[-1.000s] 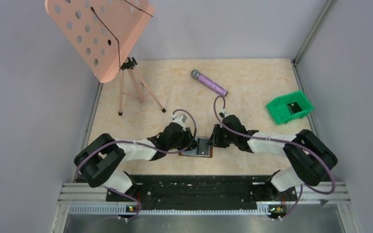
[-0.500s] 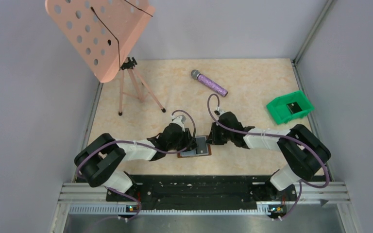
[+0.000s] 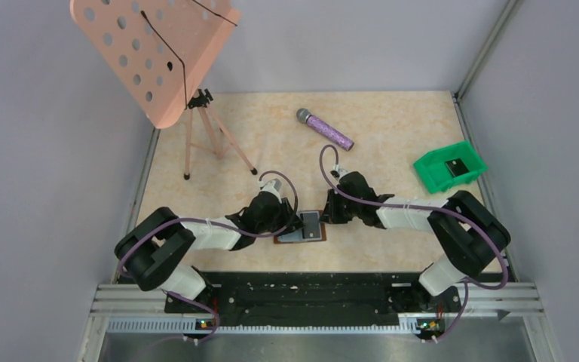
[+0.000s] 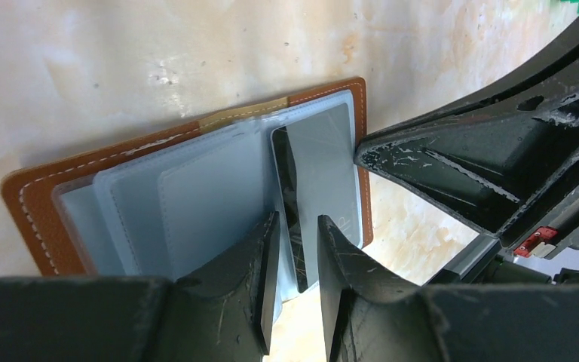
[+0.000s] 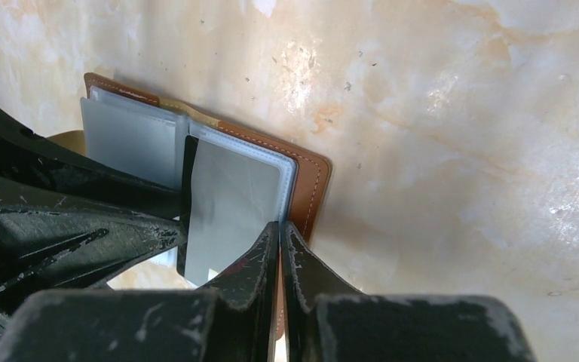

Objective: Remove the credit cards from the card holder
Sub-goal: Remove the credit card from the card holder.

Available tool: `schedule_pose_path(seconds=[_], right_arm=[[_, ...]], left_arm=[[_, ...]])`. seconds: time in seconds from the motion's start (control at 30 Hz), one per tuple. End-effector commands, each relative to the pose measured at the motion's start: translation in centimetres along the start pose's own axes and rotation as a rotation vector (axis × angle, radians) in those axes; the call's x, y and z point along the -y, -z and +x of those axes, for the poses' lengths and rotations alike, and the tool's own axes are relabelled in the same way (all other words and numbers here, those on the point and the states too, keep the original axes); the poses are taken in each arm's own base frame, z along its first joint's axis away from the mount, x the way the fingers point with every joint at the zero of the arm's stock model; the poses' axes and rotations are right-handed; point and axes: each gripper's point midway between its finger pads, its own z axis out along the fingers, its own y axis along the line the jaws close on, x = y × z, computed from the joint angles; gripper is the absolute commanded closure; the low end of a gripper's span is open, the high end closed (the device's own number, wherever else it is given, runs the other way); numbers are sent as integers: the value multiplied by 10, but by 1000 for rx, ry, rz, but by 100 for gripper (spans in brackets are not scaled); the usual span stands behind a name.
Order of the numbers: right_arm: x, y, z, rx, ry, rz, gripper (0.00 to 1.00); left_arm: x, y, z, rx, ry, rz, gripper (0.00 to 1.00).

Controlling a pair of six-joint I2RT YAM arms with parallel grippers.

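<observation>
1. Right hand (image 5: 280, 226): fingers pressed together, tips on the outer corner of the card holder (image 5: 310, 187), at its right grey panel (image 5: 230, 207). I can't tell whether a sleeve or card edge is pinched between them.
2. Left hand (image 4: 297, 220): narrow gap between the fingers and nothing clamped that I can see. It sits low over the holder, on the near side of the spine, with the tips either side of a dark strip (image 4: 287, 188).
3. The holder lies open and flat on the bench (image 3: 392, 128), directly between the two hands, brown cover down and clear sleeves up.
4. I read the dark strip as a card edge poking out of the right panel's sleeve on the spine side. It runs across the holder's short axis.
5. Key relation: the holder's long axis runs hand to hand, so each hand faces one end. The right hand is at the outer end of the right panel; the left hand is nearer the exposed strip.
6. My call is that the right steadies the holder and the left grips the exposed edge to pull it out, if it really is a card.
7. Risk: if the left hand gets only the sleeve, the whole holder drags along with it.
</observation>
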Motion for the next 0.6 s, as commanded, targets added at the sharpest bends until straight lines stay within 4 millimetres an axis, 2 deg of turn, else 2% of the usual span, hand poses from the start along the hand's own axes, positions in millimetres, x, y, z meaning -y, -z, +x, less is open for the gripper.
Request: schedule_pose_path(seconds=[0.0,0.07,0.23,0.33,0.57], right_arm=[[12,-3,6,-16,-25,35,97],[8,1,1,-9,-28,31,95],[-17,21,-26,48,-40,-10,79],[-27,30,-34,77,-61,-39,77],[-56,36,-32,105,-104,-180,78]], left_arm=[[-9,3,-1,19,59,-11,69],[-8,5,-3,22,48,-16,69],[3,11,-11,28,25,-5,68],[6,15,-15,36,8,-15,67],[-2,20,-24,58,-11,-70,67]])
